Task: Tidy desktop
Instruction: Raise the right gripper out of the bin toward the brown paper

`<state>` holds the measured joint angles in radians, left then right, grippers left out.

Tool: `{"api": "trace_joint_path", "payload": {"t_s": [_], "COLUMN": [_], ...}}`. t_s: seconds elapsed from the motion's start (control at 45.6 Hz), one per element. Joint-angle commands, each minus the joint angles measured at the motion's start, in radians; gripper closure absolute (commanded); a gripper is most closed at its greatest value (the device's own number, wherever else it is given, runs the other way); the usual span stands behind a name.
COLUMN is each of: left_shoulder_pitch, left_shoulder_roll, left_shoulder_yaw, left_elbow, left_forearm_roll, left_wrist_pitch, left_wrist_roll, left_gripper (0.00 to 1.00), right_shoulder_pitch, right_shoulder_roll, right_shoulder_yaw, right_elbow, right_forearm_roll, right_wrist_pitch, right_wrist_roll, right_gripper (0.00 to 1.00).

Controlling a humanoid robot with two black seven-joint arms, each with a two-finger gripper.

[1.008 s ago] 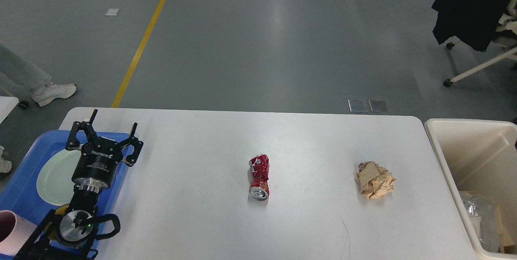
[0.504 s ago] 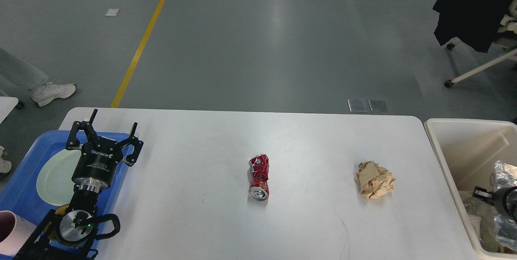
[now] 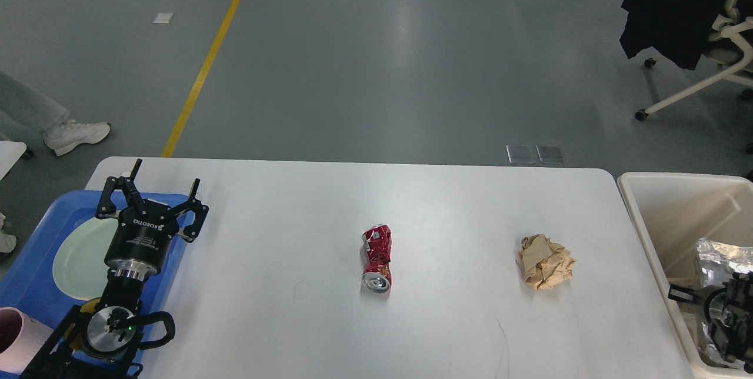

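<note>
**Right arm over bin; silver foil showing there**

Comparing with a second ago: right gripper [image 3: 726, 308] still at the right edge, over the cream bin [image 3: 665, 202], now lower. Crumpled silver foil [image 3: 720, 255] sitting just above it, already showing a second ago. Reading this as one piece of litter being dropped or just dropped into the bin.

Left gripper [image 3: 154, 193] hanging unchanged over the blue tray [image 3: 35, 291], fingers spread wide, holding nothing. Pale plate [image 3: 76, 255] and pink cup [image 3: 12, 338] lying in the tray.

Desktop [image 3: 294, 202] filling the middle of the view, carrying a crushed red can [image 3: 376, 258] at centre and a brown paper wad [image 3: 546, 262] toward the bin, well apart. Both waiting for removal.

Hard to make out: right gripper dark, cut by the frame edge; not telling fingers apart, nor whether touching the foil. Bin bottom partly cropped.
</note>
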<state>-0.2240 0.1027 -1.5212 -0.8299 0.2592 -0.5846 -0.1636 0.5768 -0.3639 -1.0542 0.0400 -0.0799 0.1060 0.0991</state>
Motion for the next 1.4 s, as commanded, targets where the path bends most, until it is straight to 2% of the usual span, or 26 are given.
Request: {"api": "trace_joint_path", "payload": {"t_s": [0.0, 0.044, 0.066, 0.131, 0.153, 0.219, 0.241, 0.636, 0.789, 0.833, 0.855, 0.942, 1.096, 1.162, 1.271, 1.315, 1.381], "left_shoulder_pitch": [0.000, 0.000, 0.000, 0.000, 0.000, 0.000, 0.000, 0.000, 0.000, 0.000, 0.000, 0.000, 0.000, 0.000, 0.000, 0.000, 0.000], "left_shoulder_roll": [0.000, 0.000, 0.000, 0.000, 0.000, -0.001, 0.000, 0.000, 0.000, 0.000, 0.000, -0.001, 0.000, 0.000, 0.000, -0.001, 0.000], "left_shoulder_yaw": [0.000, 0.001, 0.000, 0.000, 0.000, 0.000, 0.000, 0.000, 0.000, 0.001, 0.000, 0.000, 0.000, 0.000, 0.000, 0.000, 0.000], "left_elbow": [0.000, 0.000, 0.000, 0.000, 0.000, 0.000, 0.000, 0.000, 0.000, 0.000, 0.000, 0.000, 0.000, 0.000, 0.000, 0.000, 0.000], "left_forearm_roll": [0.000, 0.000, 0.000, 0.000, 0.000, 0.000, 0.000, 0.000, 0.000, 0.000, 0.000, 0.000, 0.000, 0.000, 0.000, 0.000, 0.000], "left_wrist_pitch": [0.000, 0.000, 0.000, 0.000, 0.000, 0.000, 0.000, 0.000, 0.000, -0.001, 0.000, 0.000, 0.000, 0.000, 0.000, 0.000, 0.000], "left_wrist_roll": [0.001, 0.001, 0.000, 0.000, 0.001, 0.000, 0.001, 0.001, 0.001, 0.001, 0.001, 0.001, 0.001, 0.001, 0.001, 0.001, 0.001], "left_gripper": [0.04, 0.04, 0.04, 0.04, 0.04, 0.04, 0.04, 0.04, 0.04, 0.04, 0.04, 0.04, 0.04, 0.04, 0.04, 0.04, 0.04], "right_shoulder_pitch": [0.000, 0.000, 0.000, 0.002, 0.002, -0.002, -0.003, 0.000, 0.083, 0.130, 0.185, 0.334, 0.645, 0.786, 1.009, 1.083, 1.175], "right_shoulder_roll": [0.002, 0.003, 0.003, 0.002, 0.003, 0.008, 0.010, 0.003, -0.023, -0.058, -0.090, -0.142, -0.225, -0.228, -0.190, -0.162, -0.127], "right_shoulder_yaw": [0.002, 0.005, 0.008, 0.014, 0.019, 0.025, 0.025, 0.023, 0.013, 0.008, 0.006, 0.008, -0.006, -0.055, -0.145, -0.167, -0.170], "right_elbow": [0.000, 0.000, -0.002, -0.002, -0.002, 0.003, 0.006, 0.027, 0.130, 0.179, 0.240, 0.372, 0.673, 0.791, 0.940, 0.980, 1.024], "right_forearm_roll": [0.002, 0.003, 0.006, 0.014, 0.014, 0.014, 0.014, 0.003, -0.003, -0.011, -0.030, -0.099, -0.221, -0.244, -0.242, -0.242, -0.239], "right_wrist_pitch": [-0.002, -0.006, -0.011, -0.064, -0.089, -0.158, -0.172, -0.187, -0.141, -0.105, -0.056, 0.032, 0.096, 0.129, 0.239, 0.299, 0.397], "right_wrist_roll": [-0.009, -0.009, -0.009, -0.007, -0.007, -0.006, -0.004, -0.004, -0.018, -0.042, -0.080, -0.154, -0.252, -0.314, -0.427, -0.458, -0.475], "right_gripper": [1.00, 1.00, 0.91, 0.42, 0.29, 0.02, 0.00, 0.00, 0.00, 0.00, 0.00, 0.00, 0.00, 0.00, 0.00, 0.00, 0.00]}}
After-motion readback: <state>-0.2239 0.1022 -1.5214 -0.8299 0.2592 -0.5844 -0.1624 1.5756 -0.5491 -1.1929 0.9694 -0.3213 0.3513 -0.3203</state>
